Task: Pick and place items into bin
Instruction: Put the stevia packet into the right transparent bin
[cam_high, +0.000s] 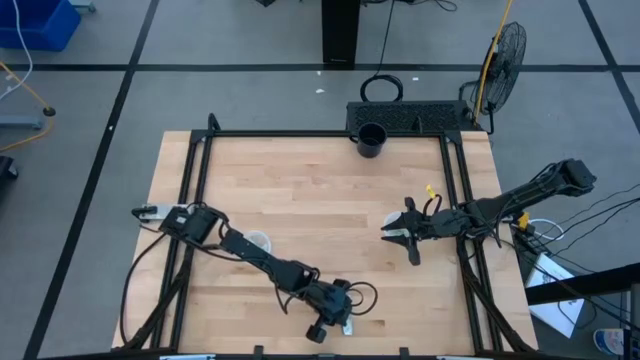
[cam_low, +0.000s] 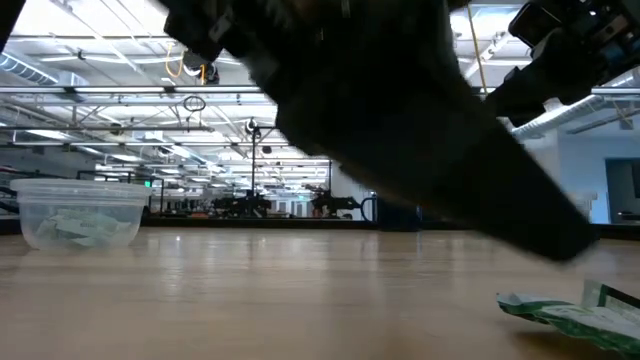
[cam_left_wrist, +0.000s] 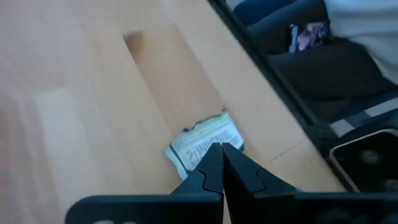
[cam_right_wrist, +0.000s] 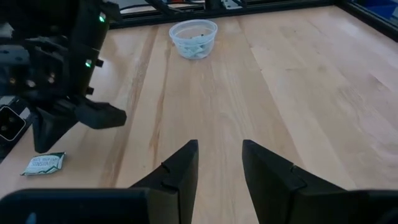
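Note:
One item, a small green-and-white crinkled packet (cam_left_wrist: 205, 144), lies flat on the table near its near edge, also seen in the low view (cam_low: 570, 312) and the right wrist view (cam_right_wrist: 43, 163). My left gripper (cam_left_wrist: 221, 148) is shut and hangs just above the packet without touching it; in the high view it is at the near edge (cam_high: 330, 312). A clear cup (cam_right_wrist: 194, 38) holding several pale green pieces stands on the table left of centre (cam_high: 258, 242) (cam_low: 80, 215). My right gripper (cam_right_wrist: 221, 155) is open above the right half of the table (cam_high: 400, 232).
A black cup (cam_high: 370, 140) stands at the table's far edge, by a black tray (cam_high: 410, 118). A black frame rail (cam_left_wrist: 298, 106) runs along the table edge close to the packet. Bare wood (cam_high: 310, 190) lies between the two arms.

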